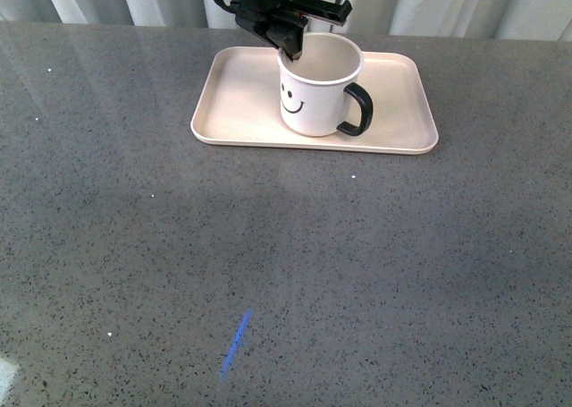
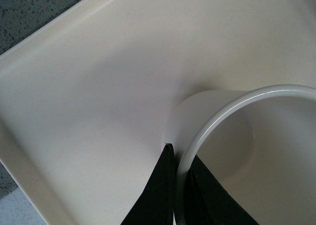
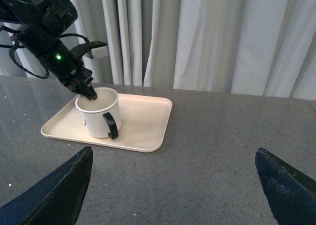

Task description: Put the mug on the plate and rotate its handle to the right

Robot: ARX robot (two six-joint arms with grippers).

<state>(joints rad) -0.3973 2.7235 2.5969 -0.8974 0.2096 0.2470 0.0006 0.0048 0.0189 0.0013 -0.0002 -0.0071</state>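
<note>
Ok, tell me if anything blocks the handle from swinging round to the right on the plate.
Nothing visible does. The mug stands on the plate with the left gripper clamped over its rim, and nothing else lies on the plate near the handle.

White mug with black smiley face and black handle; pale pink plate; speckled grey table.

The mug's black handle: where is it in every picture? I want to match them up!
Front view: the handle sticks out on the mug's right side, above the plate.
Left wrist view: not in it; only the mug's rim and wall show, pinched by the left gripper.
Right wrist view: the handle is on the mug's side facing the camera.
Shared landmark: the plate under the mug shows in all three.
</note>
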